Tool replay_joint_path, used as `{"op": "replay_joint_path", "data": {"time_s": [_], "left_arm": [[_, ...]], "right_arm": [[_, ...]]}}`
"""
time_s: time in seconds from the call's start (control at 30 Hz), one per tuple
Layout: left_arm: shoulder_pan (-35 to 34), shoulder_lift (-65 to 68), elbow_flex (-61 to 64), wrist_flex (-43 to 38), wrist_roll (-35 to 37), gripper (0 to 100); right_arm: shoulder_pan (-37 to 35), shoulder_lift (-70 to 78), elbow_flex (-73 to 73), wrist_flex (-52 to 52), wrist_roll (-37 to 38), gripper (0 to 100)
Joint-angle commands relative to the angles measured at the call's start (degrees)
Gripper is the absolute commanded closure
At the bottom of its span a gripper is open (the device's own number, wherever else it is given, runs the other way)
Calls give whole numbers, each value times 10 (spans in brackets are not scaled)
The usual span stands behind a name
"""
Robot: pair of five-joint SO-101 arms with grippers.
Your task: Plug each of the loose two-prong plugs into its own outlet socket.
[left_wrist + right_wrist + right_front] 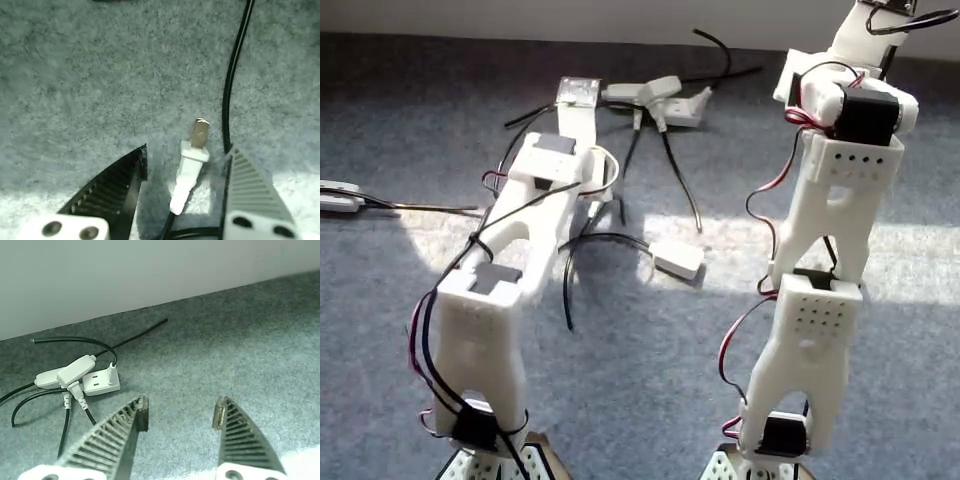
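The plug (pixel 189 167) lies flat on the grey carpet (pixel 85 75) between the fingers of the left pincer (pixel 187 150). That pincer is spread wide and touches nothing. The prongs (pixel 200 132) point away from the wrist, and a black cord (pixel 229 85) runs just beside the plug on the side of the light finger.

The right pincer (pixel 181 404) is also spread and empty. It is held high, well apart from the outlets (pixel 100 382). In the high view the outlets (pixel 665 100) sit at 12 o'clock from the centre. A white block (pixel 677 258) on a cord lies at 6 o'clock from them, with the right arm at 3 o'clock and the left arm at 8 o'clock.

The plug looks light and rigid, with a smooth moulded body that could slip or twist under a shallow pinch. Its cord will probably tug it sideways once it is lifted.

- **Where to grip:** The best hold seems to be across the flat sides of the body, just behind the flange.
- **What to avoid:** Stay off the thin metal prongs, which could bend, and off the soft cord, which gives no control of aim.
- **How to close:** Squarely, so the prongs stay level for the socket.
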Motion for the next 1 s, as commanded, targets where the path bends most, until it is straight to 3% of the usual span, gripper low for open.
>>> {"op": "replay_joint_path", "data": {"time_s": [0.0,0.23,0.33,0.57,0.67,0.97], "left_arm": [[-4,33,-109,69,-52,745],[-4,117,-268,177,-77,745],[-1,149,-339,229,-122,745],[0,231,-467,296,-129,745],[0,259,-508,329,-168,745],[8,301,-592,337,-177,791]], "right_arm": [[-14,-40,-1,-12,-4,786],[-15,-39,-1,-12,-4,786],[-15,-39,-2,-12,-4,786],[-15,-38,-2,-12,-5,786],[-15,-37,-2,-12,-6,786],[-15,-37,-2,-12,-6,786]]}}
